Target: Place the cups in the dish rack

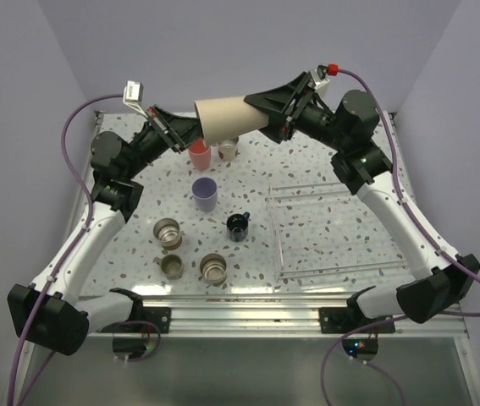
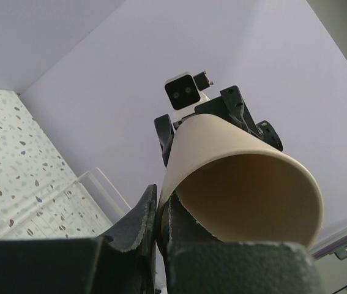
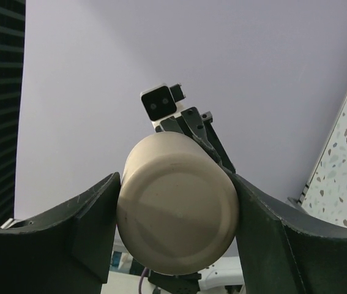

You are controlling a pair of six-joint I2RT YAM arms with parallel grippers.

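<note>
I have the beige tumbler [image 1: 227, 118] up in the air at the upper middle of the overhead view, lying on its side between both arms. My left gripper [image 1: 192, 128] is pinched narrow on the rim wall at the open end. In its wrist view one finger [image 2: 138, 223] sits outside the wall and the other inside the mouth. My right gripper [image 1: 261, 107] is closed around the flat base end, and in its own wrist view both fingers [image 3: 87, 226] press against opposite sides of the tumbler. So both claws hold the one cup above the speckled table [image 1: 307, 161].

Just under it in the frame, the coral-red tumbler [image 1: 200, 155] stands with the far steel cup [image 1: 228, 150] just beside it on the right. Below them is the lavender tumbler [image 1: 205, 194], and lower right of that the black mug [image 1: 238, 226]. At lower left-centre sit the upper-left steel cup [image 1: 168, 231], the lower-left steel cup [image 1: 173, 266] and the lower-middle steel cup [image 1: 214, 267]. The wire dish rack [image 1: 345, 269] lies at right-centre, and all seven of these cups stand to its left, outside it.
</note>
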